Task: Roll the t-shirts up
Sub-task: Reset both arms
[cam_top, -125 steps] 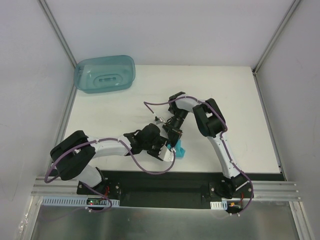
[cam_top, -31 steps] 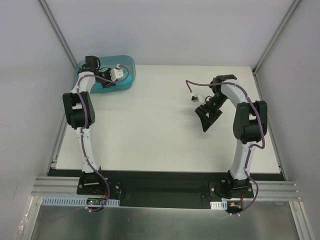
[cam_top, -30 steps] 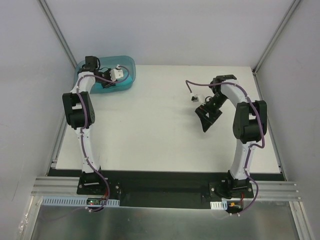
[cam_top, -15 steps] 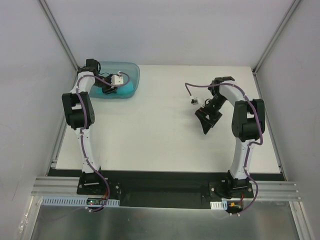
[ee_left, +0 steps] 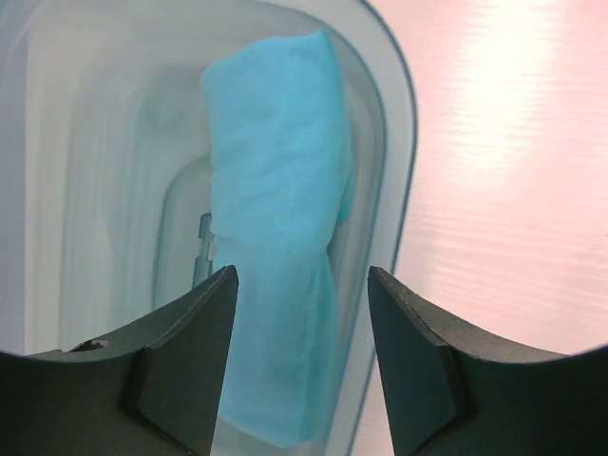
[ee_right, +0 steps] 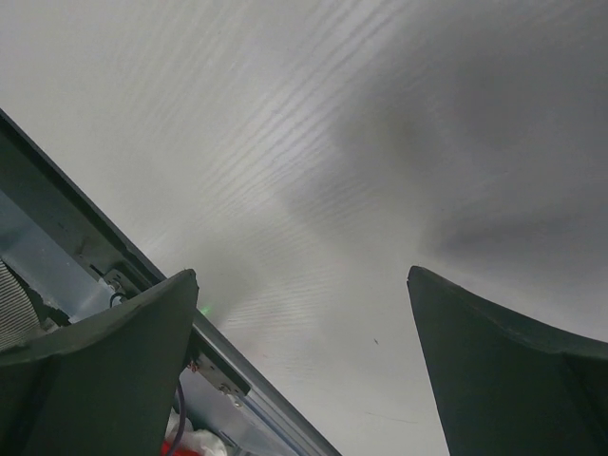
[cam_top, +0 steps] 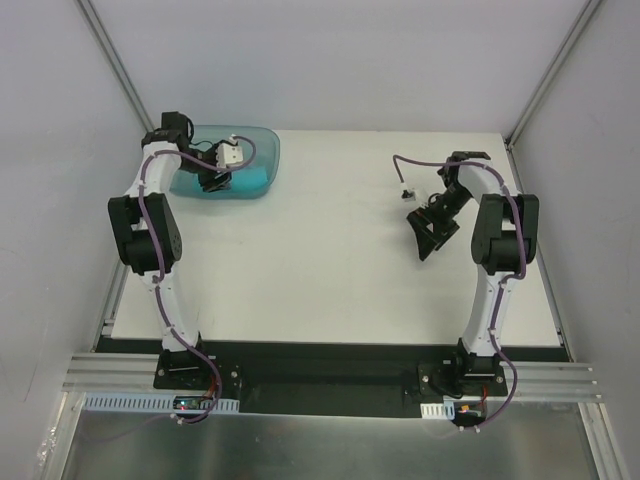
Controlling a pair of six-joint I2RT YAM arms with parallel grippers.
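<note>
White bench (cam_top: 330,260) carried a translucent teal bin (cam_top: 270,150) at its far left corner. The rolled turquoise t-shirt (ee_left: 280,190) lay inside the bin, along its right side. Left claw (ee_left: 302,285) hung over the roll, jaws apart, gripping nothing. Right claw (ee_right: 302,275) stood wide and empty above the bench near its right edge.

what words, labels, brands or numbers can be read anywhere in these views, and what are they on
No text can be read in any view.
t-shirt: plain turquoise, no print or tag showing.
bin: translucent plastic, no label or marking visible.
small board on the front rail by the left arm's base: too small to tell if it carries any print.
</note>
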